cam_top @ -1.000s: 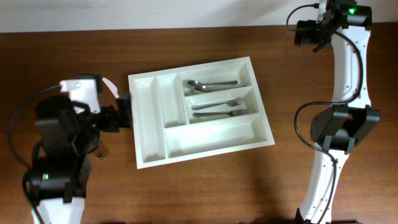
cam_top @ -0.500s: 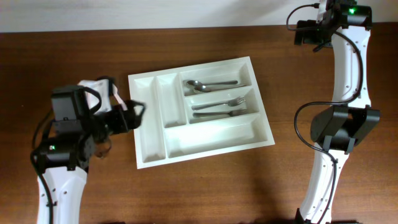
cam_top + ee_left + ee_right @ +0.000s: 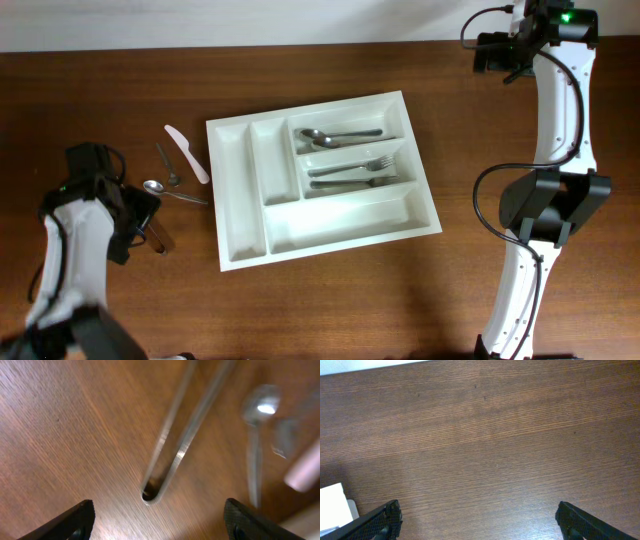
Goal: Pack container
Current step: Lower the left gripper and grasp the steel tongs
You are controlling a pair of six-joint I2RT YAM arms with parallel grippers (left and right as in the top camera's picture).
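The container, a white cutlery tray (image 3: 340, 218), lies mid-table with spoons (image 3: 340, 135) and forks (image 3: 350, 173) in two of its long compartments. To its left on the wood lie a white plastic knife (image 3: 187, 154), a small dark utensil (image 3: 166, 164), a metal spoon (image 3: 170, 192) and metal tongs (image 3: 160, 238). My left gripper (image 3: 138, 215) is open and empty just above the tongs' bent end (image 3: 150, 495). The left wrist view, which is blurred, also shows the spoon (image 3: 257, 435) and knife (image 3: 305, 467). My right gripper (image 3: 492, 50) is open and empty over bare wood at the far right.
The right wrist view shows wood and a corner of the tray (image 3: 332, 505) at its lower left. The right arm's base and links (image 3: 545, 200) stand along the table's right side. A pale wall edge runs along the table's far side.
My left arm has pulled back left and down from the tray's left edge, uncovering the knife, spoon and small utensil. The right arm has not moved.
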